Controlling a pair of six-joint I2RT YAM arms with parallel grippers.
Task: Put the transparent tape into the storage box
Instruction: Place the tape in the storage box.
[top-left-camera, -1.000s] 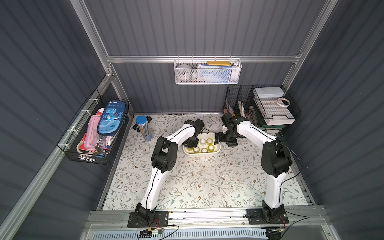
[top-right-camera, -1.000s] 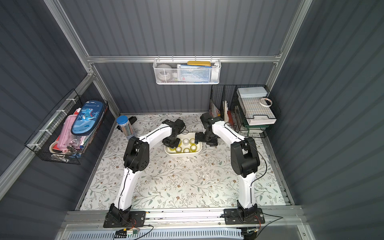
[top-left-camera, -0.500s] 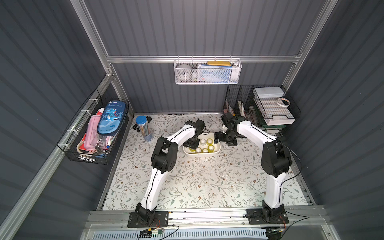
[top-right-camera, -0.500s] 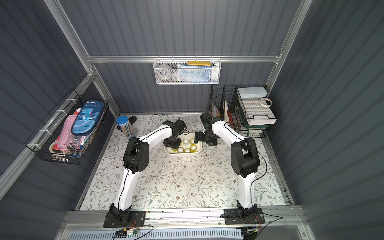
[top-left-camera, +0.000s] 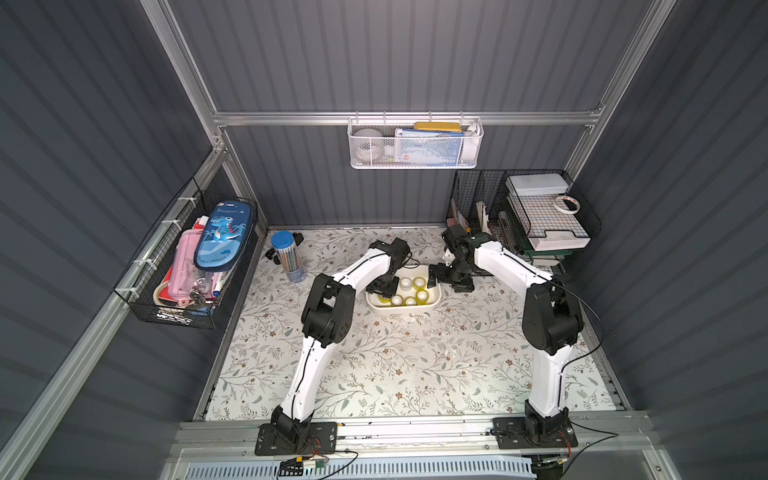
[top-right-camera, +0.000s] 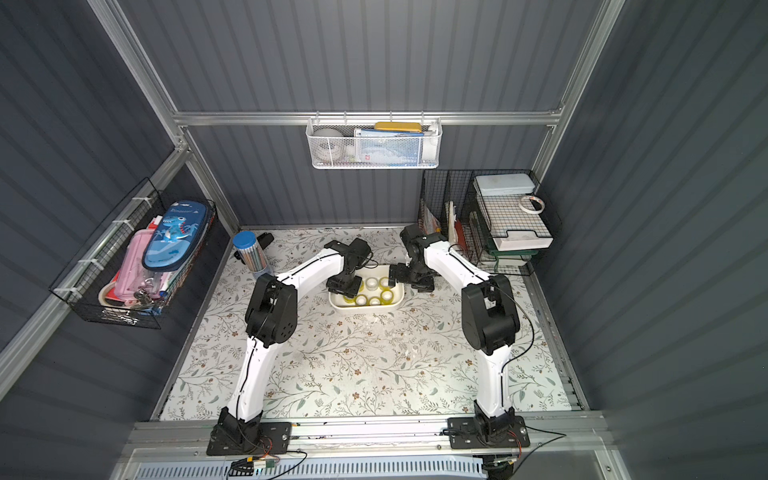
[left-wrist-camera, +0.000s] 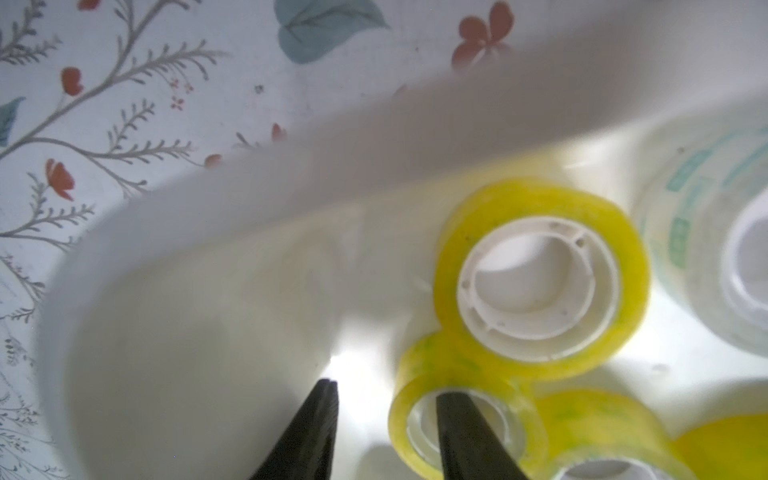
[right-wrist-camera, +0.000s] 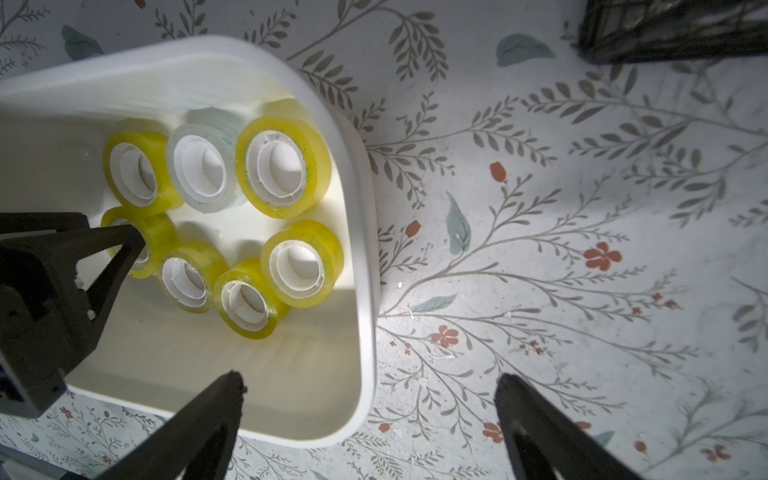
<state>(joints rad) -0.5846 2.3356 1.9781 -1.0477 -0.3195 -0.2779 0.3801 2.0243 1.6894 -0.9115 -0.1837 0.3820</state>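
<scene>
Transparent tape rolls (right-wrist-camera: 284, 166), six yellow-tinted and one colourless with pale cores, sit inside the white rounded plastic storage box (right-wrist-camera: 368, 291). My left gripper (left-wrist-camera: 386, 390) is parted, one finger in a roll's core, and my right gripper (right-wrist-camera: 370, 379) gapes across the box's rim. I see the front-left rolls shifted slightly to the right since a second ago, and my left gripper has opened a little.

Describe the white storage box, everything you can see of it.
The storage box is a white, smooth plastic tub, rounded-rectangular and open-topped, with a thick rolled rim. It sits upright on the floral mat between the two arms. It holds six yellow rolls and one colourless roll. The left gripper reaches in, jaws apart, with one finger in a roll's core. The open right gripper straddles one wall; whether it touches cannot be told.
</scene>
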